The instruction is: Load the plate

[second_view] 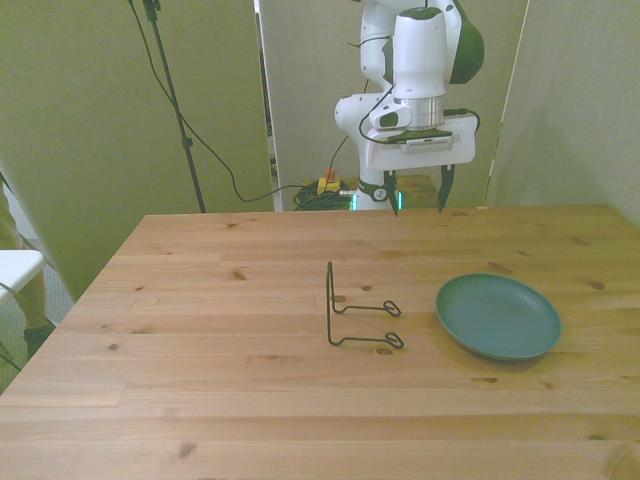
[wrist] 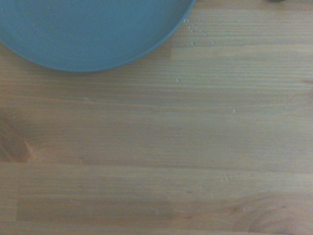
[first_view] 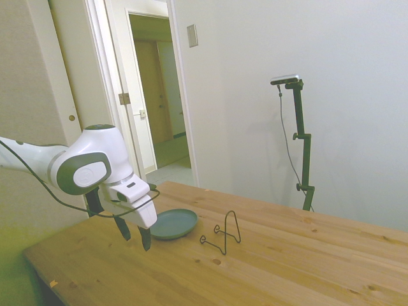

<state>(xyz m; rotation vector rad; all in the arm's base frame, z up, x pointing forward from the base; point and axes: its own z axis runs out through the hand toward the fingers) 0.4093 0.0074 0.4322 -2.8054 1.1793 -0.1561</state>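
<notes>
In the side view we saw the gripper [first_view: 135, 238] spread and empty above the table [first_view: 268, 268] — the plate [first_view: 173, 224] lay flat just beyond it, beside the wire stand [first_view: 224, 233]. In the front view the plate [second_view: 498, 316] lay nearer the camera, toward the front view's right. In the wrist view only the plate's [wrist: 88, 34] edge showed.

Plate [second_view: 498, 317] flat beside wire stand [second_view: 356, 312]

The table [second_view: 200, 350] is knotty, matt wood, the plate [second_view: 497, 316] smooth teal, perhaps ceramic, the stand [second_view: 360, 310] thin black wire.
</notes>
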